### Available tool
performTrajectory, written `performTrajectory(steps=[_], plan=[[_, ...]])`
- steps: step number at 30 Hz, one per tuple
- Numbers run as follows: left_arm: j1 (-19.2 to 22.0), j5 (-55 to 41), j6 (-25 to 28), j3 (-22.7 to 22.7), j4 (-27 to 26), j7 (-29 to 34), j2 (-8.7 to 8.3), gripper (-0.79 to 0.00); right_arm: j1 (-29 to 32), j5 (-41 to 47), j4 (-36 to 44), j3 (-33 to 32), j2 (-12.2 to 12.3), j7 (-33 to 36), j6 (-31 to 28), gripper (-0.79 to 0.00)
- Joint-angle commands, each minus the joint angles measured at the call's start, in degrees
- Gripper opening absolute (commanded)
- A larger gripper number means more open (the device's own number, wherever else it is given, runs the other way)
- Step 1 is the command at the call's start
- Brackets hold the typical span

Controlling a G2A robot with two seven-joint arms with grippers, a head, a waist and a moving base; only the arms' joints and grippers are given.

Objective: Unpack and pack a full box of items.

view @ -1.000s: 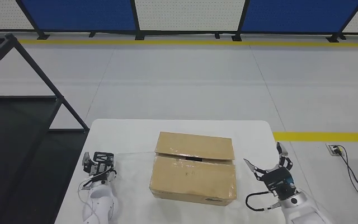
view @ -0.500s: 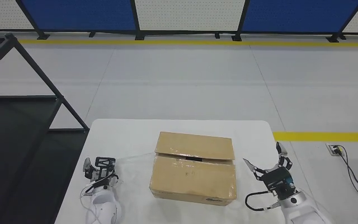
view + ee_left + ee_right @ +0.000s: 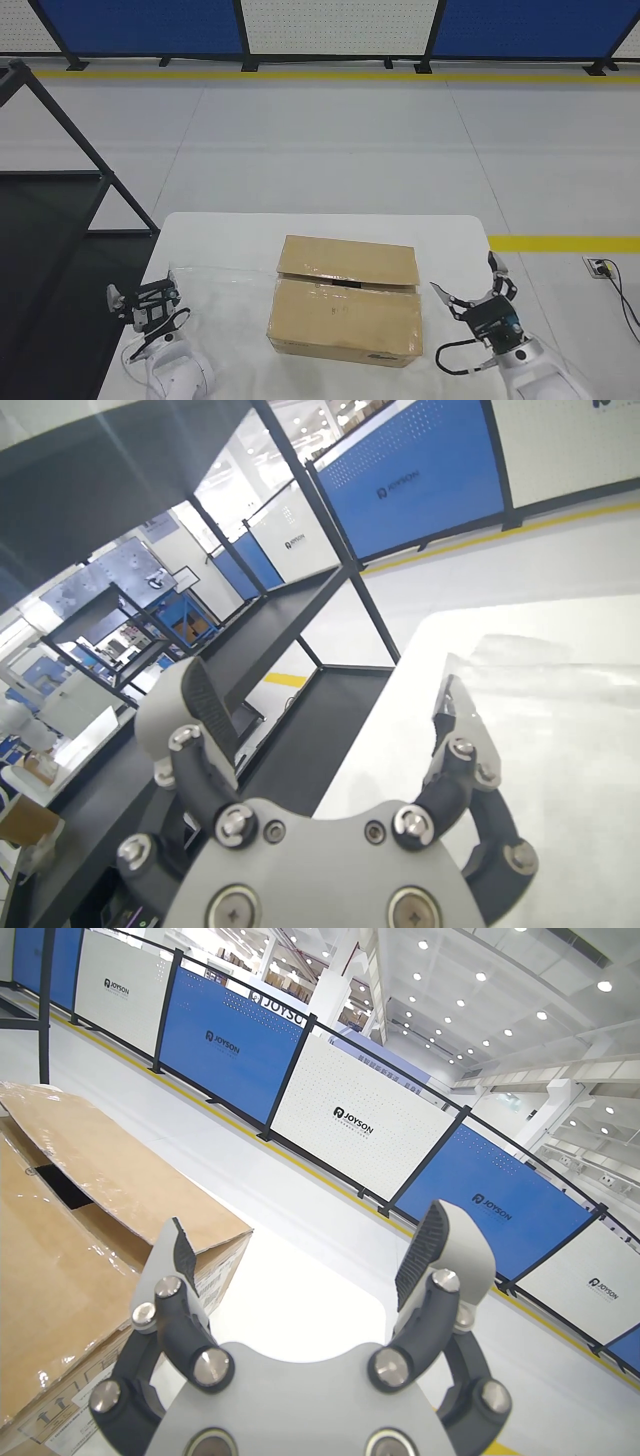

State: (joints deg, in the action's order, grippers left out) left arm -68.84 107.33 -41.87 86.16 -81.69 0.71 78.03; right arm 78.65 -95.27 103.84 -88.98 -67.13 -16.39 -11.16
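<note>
- The right gripper [image 3: 307,1223] has its jaws spread wide with nothing between them, and it hangs low over the table [image 3: 230,240]
- Just beside it on its inner side, near but not touching, stands the cardboard box [image 3: 345,315], with one short end wall turned towards the fingers
- The left gripper [image 3: 325,690] is also spread wide and empty; it sits at the table's edge and points away from the box, towards the black rack [image 3: 60,230] beside the table
- The box is well apart from the left gripper, and a sheet of clear film [image 3: 215,285] lies on the tabletop between them
- On top of the box two long flaps meet along the middle. The far flap [image 3: 348,260] rides a little higher than the near one, leaving a dark slot [image 3: 65,1183] at the seam
- The top is glossy in places, apparently from tape or film
- Handling, as a judgement: a full box is likely heavy, so it is better opened where it stands than lifted
- The walls should be stiff, but the flaps are thin board and will bend and crease
- The glossy patches may be slippery under the pads
- The best hold looks to be the raised flap's free edge by the slot, pinched and folded back; its lifted corner is closest to the right gripper
</note>
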Motion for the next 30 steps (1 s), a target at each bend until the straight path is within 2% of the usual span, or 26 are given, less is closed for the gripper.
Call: performTrajectory(steps=[1, 7, 15, 22, 30], plan=[[-0.7, 0.5, -0.7, 0.5, -1.3, -0.4, 0.02, 0.000, 0.0, -0.3, 0.3, 0.2, 0.0, -0.2, -0.2, 0.000], [-1.3, 2.7, -1.7, 1.5, -2.3, -0.5, 0.17, 0.000, -0.2, -1.0, 0.9, 0.8, 0.0, -0.3, -0.5, 0.000], [-1.7, 5.3, -0.8, 0.6, -1.8, -1.5, 0.56, 0.000, -1.0, -1.7, 3.0, 3.4, -0.1, -1.6, -2.5, 0.000], [-1.4, 6.9, -0.7, -0.1, -0.9, -2.7, 0.92, 0.000, -2.9, -4.4, 6.4, 8.9, -0.4, 0.1, -4.3, 0.000], [-0.9, 7.1, -0.7, -0.9, -1.1, -4.1, 1.40, 0.000, -6.8, -4.1, 6.0, 16.0, -1.1, 2.0, -7.7, 0.000]])
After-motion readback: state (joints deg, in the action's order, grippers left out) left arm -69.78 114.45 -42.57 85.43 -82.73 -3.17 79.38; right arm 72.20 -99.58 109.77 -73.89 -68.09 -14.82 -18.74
